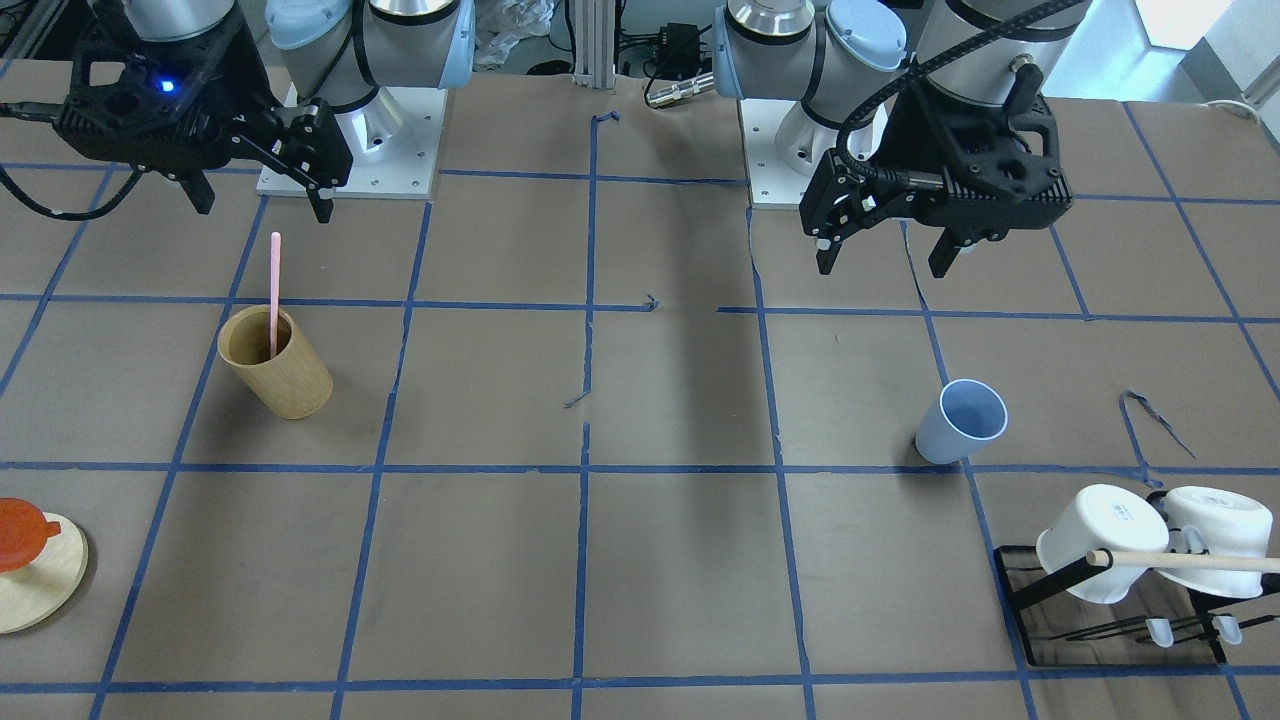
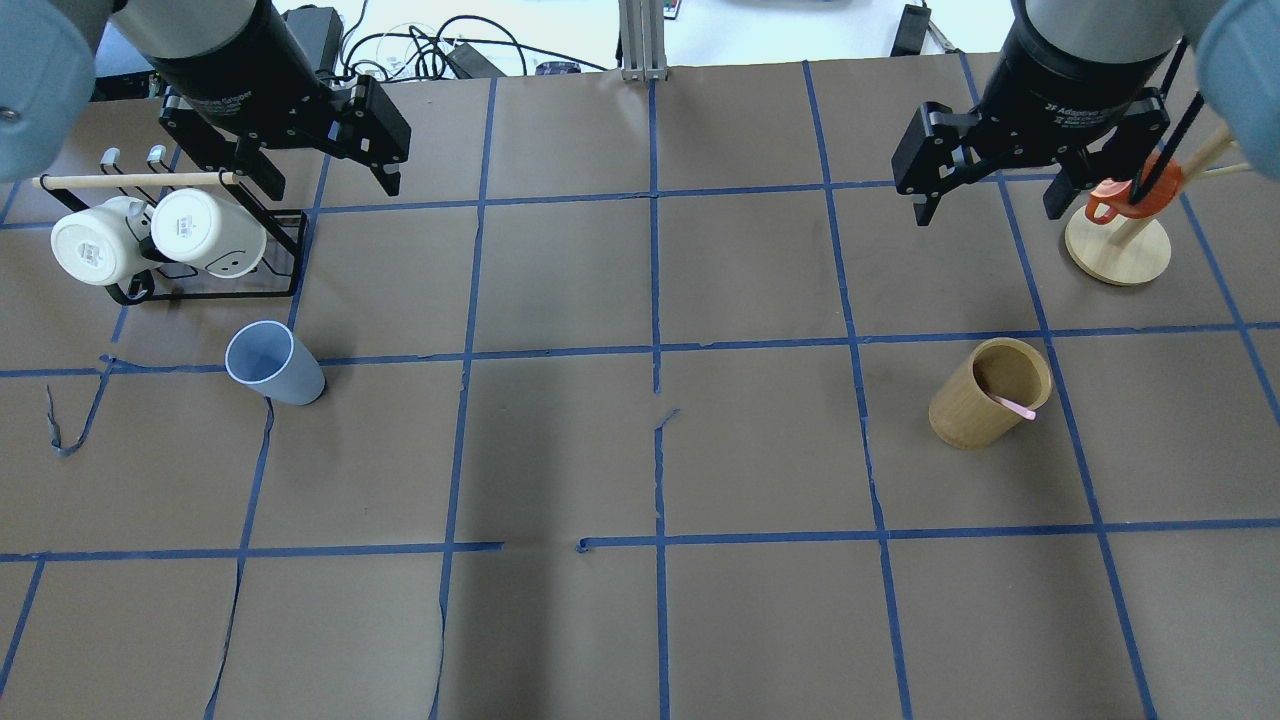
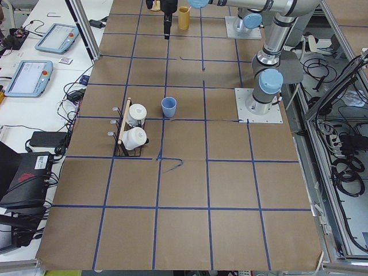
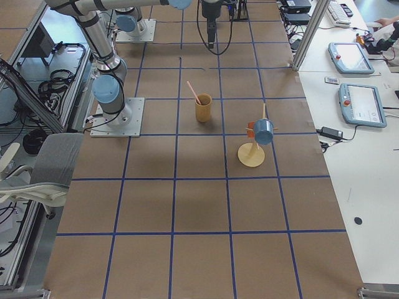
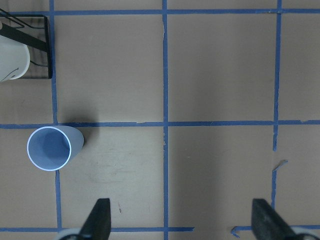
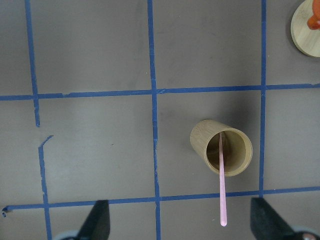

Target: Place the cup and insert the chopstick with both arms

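At the left end of the table the cup stands upright near the rack; toward the right end the chopstick leans in the holder. The left gripper and right gripper hang by the robot-side edge, jaws apart, empty. Risk: an off-centre pinch could tip the light cup, and the thin chopstick may swivel in the grip or drag the holder over.

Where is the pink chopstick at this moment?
In the overhead view the pink chopstick leans inside the bamboo holder, on the robot's right, near the round wooden stand.
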Robot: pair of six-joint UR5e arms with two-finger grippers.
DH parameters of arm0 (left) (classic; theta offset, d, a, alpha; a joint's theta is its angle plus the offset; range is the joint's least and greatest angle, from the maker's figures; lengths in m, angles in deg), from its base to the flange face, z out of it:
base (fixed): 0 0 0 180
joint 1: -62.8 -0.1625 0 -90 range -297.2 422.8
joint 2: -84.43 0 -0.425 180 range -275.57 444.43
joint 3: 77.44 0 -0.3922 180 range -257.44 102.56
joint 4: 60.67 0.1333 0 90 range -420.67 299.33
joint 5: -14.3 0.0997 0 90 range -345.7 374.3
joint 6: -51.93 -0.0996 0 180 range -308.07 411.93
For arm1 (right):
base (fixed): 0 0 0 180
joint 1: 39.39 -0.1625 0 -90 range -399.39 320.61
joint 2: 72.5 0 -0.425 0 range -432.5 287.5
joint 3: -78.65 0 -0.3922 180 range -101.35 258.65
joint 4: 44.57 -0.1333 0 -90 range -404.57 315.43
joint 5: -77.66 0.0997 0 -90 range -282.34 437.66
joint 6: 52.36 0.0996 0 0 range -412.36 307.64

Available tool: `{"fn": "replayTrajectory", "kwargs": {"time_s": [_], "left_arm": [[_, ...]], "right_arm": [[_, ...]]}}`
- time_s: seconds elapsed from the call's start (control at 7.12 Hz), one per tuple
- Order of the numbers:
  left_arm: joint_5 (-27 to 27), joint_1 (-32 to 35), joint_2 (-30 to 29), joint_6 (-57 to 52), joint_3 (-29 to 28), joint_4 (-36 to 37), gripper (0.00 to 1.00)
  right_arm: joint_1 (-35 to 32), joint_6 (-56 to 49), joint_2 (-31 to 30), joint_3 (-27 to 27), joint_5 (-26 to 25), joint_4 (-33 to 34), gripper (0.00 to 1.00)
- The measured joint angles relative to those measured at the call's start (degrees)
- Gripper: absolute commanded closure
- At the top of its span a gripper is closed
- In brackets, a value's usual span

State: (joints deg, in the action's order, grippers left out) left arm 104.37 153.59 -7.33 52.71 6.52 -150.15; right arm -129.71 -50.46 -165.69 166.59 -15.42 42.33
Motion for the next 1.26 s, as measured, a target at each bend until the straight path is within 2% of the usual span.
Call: {"fn": "replayTrajectory", "kwargs": {"time_s": [0.84, 0.98, 1.26], "left_arm": [[0.11, 0.07, 0.00, -0.05, 0.06, 0.05, 0.00], [0.11, 0.04, 0.00, -0.04, 0.06, 0.07, 0.00], [0.11, 0.02, 0.00, -0.03, 0.12, 0.08, 0.00]], "right_arm": [[0.14, 0.07, -0.05, -0.01, -0.31, -0.48, 0.00], [0.91, 0.08, 0.44, 0.06, -0.40, -0.11, 0.00], [6.79, -0.08, 2.89, 0.11, 0.38, 0.58, 0.00]]}}
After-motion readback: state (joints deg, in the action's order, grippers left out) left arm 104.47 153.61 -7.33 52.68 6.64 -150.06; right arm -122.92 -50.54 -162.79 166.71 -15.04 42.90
